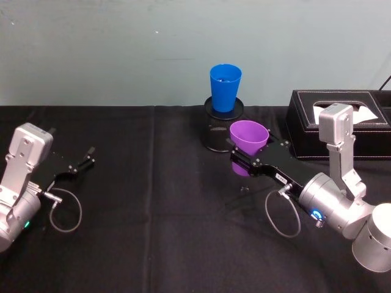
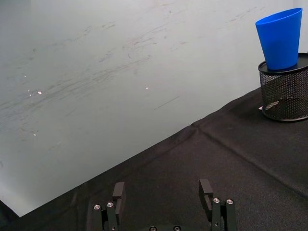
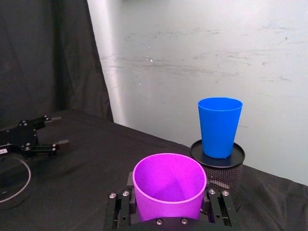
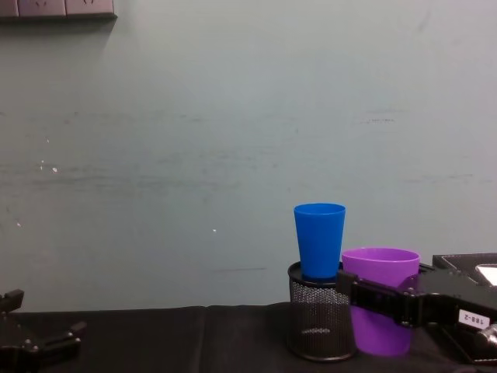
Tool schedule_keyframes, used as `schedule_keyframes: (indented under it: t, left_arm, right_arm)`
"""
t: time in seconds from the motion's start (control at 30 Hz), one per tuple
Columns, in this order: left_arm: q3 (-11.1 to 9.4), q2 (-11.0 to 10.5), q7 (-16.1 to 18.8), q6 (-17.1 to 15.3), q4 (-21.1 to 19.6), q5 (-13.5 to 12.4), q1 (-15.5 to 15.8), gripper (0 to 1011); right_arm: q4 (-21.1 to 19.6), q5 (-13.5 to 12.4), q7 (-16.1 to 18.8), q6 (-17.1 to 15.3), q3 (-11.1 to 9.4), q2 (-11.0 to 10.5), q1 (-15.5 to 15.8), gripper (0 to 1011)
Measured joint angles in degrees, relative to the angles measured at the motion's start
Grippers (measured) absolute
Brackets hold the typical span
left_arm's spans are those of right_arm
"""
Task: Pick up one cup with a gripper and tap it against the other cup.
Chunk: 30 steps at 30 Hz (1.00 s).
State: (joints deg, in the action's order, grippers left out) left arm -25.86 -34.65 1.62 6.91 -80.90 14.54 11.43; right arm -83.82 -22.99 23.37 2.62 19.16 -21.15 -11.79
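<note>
Directions are read on the head view, with 12 o'clock pointing away from the robot.

1. Left gripper (image 1: 90, 156) (image 2: 162, 190) (image 4: 43, 317): idle at 9 o'clock on the black cloth (image 1: 153, 232), low over the surface. Its jaws are released, with a wide gap between the two fingers and nothing between them. It points toward 2 o'clock, well apart from both cups.

2. Mesh holder (image 1: 215, 133) (image 2: 285, 94) (image 3: 226, 177) (image 4: 314, 326): a black round container standing upside down at 12 o'clock, near the pale wall (image 1: 110, 55).

3. Blue cup (image 1: 225, 87) (image 2: 281, 38) (image 3: 219, 127) (image 4: 319, 239): it stands upright, mouth up, on top of the mesh holder. No gripper is touching it.

4. Purple cup (image 1: 249, 137) (image 3: 169, 185) (image 4: 380, 311): it is located at 4 o'clock of the mesh holder, just beside it. It is upright with its mouth up. Its rim sits lower than the rim of the blue cup, about level with the holder's top. The cup is raised off the cloth, and a shadow lies on the cloth beneath it. Whether it touches the holder or the blue cup cannot be told.

5. Right gripper (image 1: 246, 157) (image 3: 169, 215) (image 4: 365, 299): it is clenched on the purple cup, one finger on each side of it. It reaches in from 4 o'clock on the silver-grey arm, which carries a blue ring light.

6. Black box (image 1: 305, 131) (image 4: 466, 263): it rests on the cloth at 2 o'clock, just beside the right gripper, with white tissue showing in its top opening.
</note>
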Motion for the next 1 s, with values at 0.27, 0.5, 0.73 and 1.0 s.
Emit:
schedule_keyframes:
  t: [0.27,0.5,0.73,1.0]
  left_arm:
    - [0.0,0.0,0.0,0.0,0.0,0.0,0.0,1000]
    - [0.0,0.0,0.0,0.0,0.0,0.0,0.0,1000]
    - [0.0,0.0,0.0,0.0,0.0,0.0,0.0,1000]
    - [0.0,0.0,0.0,0.0,0.0,0.0,0.0,1000]
  right_arm:
    - [0.0,0.0,0.0,0.0,0.0,0.0,0.0,729]
    - [0.0,0.0,0.0,0.0,0.0,0.0,0.0,729]
    - [0.0,0.0,0.0,0.0,0.0,0.0,0.0,729]
    - [0.0,0.0,0.0,0.0,0.0,0.0,0.0,729]
